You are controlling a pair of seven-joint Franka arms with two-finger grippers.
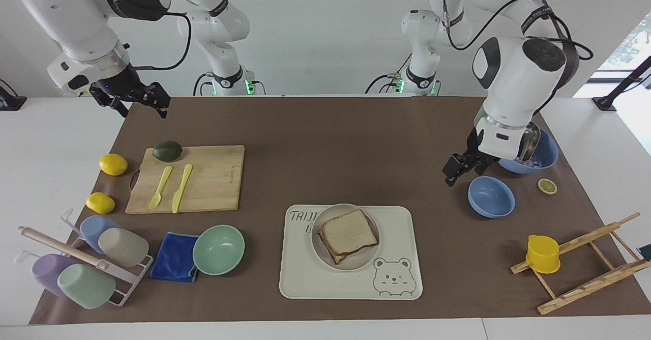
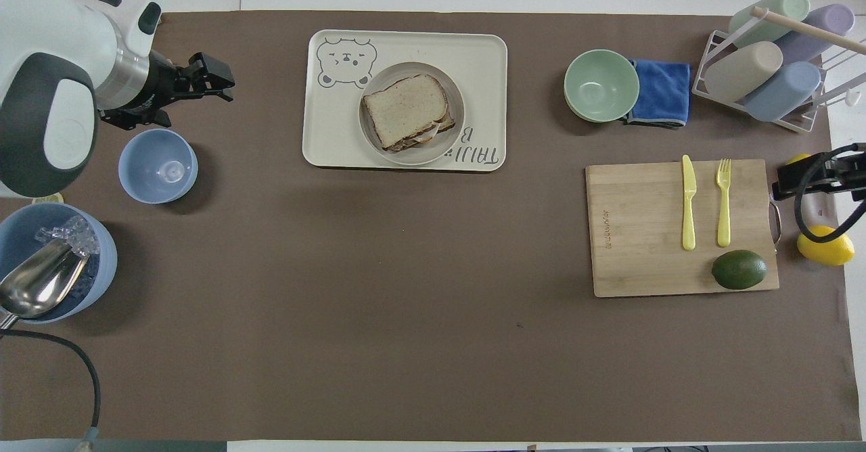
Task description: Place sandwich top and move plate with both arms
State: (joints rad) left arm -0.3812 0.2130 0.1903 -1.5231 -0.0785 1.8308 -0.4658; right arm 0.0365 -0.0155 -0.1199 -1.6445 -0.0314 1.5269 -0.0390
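The sandwich top (image 1: 350, 234) lies on the stacked sandwich on the round off-white plate (image 1: 356, 264), which sits on the bear-print tray (image 1: 305, 284). The bread (image 2: 406, 108), plate (image 2: 413, 159) and tray (image 2: 487, 53) also show in the overhead view. My left gripper (image 1: 456, 170) is open and empty, raised over the brown mat beside the small blue bowl, well away from the plate; it shows in the overhead view too (image 2: 215, 81). My right gripper (image 1: 142, 107) is open and empty, and waits raised over the mat's corner near the cutting board (image 2: 788, 180).
A small blue bowl (image 1: 491, 196) and a larger blue bowl with ice and a metal scoop (image 1: 541, 154) stand at the left arm's end. A mint bowl (image 1: 218, 249), blue cloth, cup rack (image 1: 76, 263) and cutting board (image 1: 203, 177) are at the right arm's end.
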